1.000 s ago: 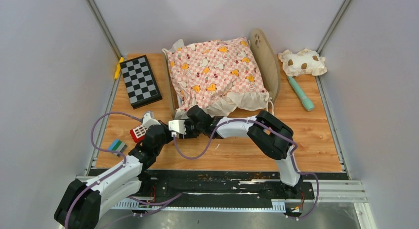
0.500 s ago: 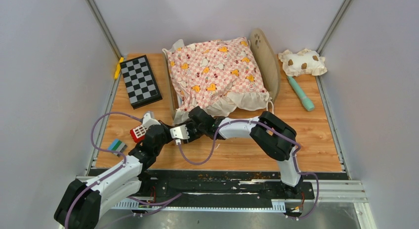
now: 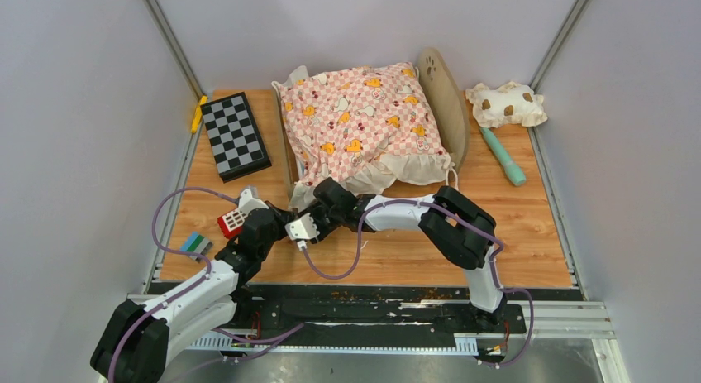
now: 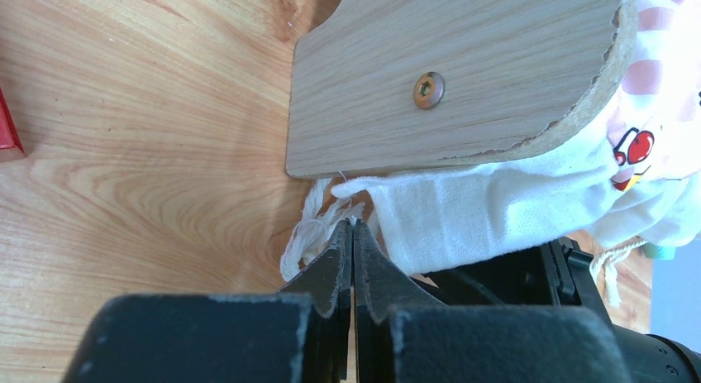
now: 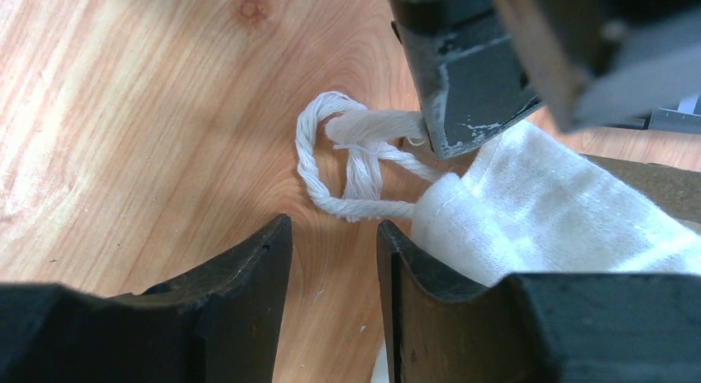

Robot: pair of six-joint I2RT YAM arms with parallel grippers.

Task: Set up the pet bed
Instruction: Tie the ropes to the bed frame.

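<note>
The pet bed stands at the back middle, with its paw-print headboard [image 3: 442, 93] on the right. The pink checkered cushion [image 3: 360, 122] lies on it and hides the striped base. In the left wrist view the wooden footboard [image 4: 446, 77] sits just ahead, with the cushion's white ruffle [image 4: 463, 217] below it. My left gripper [image 4: 353, 226] is shut on the cushion's white cord tie [image 5: 347, 164] at the bed's near left corner [image 3: 289, 213]. My right gripper [image 5: 335, 230] is open just short of the same cord, touching nothing [image 3: 307, 211].
A black-and-white chessboard [image 3: 235, 135] and a yellow piece [image 3: 198, 112] lie at the back left. A red block [image 3: 231, 223] and a small green-blue block [image 3: 196, 245] lie by my left arm. The spotted pillow [image 3: 506, 103] and a teal tube [image 3: 503, 156] are at the right.
My right wrist has tilted and turned in place beside the bed's corner. My left arm has stayed where it was, still pinching the cord.
</note>
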